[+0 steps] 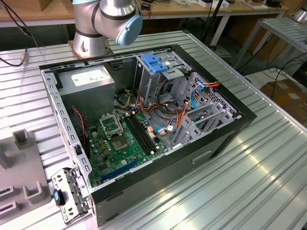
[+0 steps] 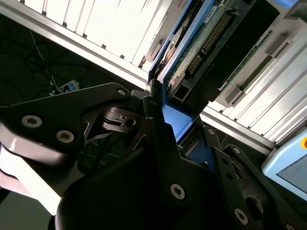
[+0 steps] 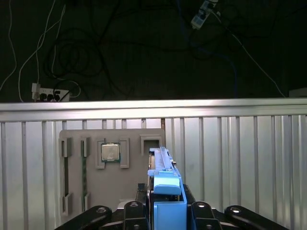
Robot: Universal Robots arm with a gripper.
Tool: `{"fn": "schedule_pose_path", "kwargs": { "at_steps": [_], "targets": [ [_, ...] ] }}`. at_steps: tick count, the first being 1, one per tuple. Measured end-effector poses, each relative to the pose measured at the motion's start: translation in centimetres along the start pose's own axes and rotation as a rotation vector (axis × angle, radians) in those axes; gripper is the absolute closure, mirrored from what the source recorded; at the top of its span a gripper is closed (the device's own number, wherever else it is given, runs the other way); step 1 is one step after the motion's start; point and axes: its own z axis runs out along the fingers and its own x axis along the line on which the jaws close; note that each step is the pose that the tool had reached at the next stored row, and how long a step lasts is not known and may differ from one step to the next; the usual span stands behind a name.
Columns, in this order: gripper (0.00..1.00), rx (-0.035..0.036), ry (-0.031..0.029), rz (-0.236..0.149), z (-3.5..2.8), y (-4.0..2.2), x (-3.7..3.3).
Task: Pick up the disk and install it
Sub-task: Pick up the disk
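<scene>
In both wrist views my gripper (image 3: 165, 213) is shut on the disk (image 3: 162, 167), held up off the ribbed metal table. The first wrist view shows the disk edge-on, a thin silver slab with a blue plastic carrier rail (image 3: 169, 199) between the black fingers (image 3: 134, 211). In the second wrist view, the disk (image 2: 211, 33) shows its green circuit-board underside and blue rail, and my gripper (image 2: 165, 117) clamps the blue end.
The open computer case (image 1: 230, 134) lies on the table with motherboard (image 1: 120, 139), power supply (image 1: 88, 79), loose cables and a grey drive cage topped by a blue-handled bracket (image 1: 154, 62). The arm's base (image 1: 93, 33) stands behind it. A grey fixture tray (image 3: 110, 187) holds a processor chip (image 3: 110, 152).
</scene>
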Motion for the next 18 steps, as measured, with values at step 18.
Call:
{"fn": "schedule_pose_path", "kwargs": {
  "at_steps": [18],
  "targets": [
    [0.63,0.0001,-0.0001,0.000,-6.05,0.11,-0.26]
  ]
}}
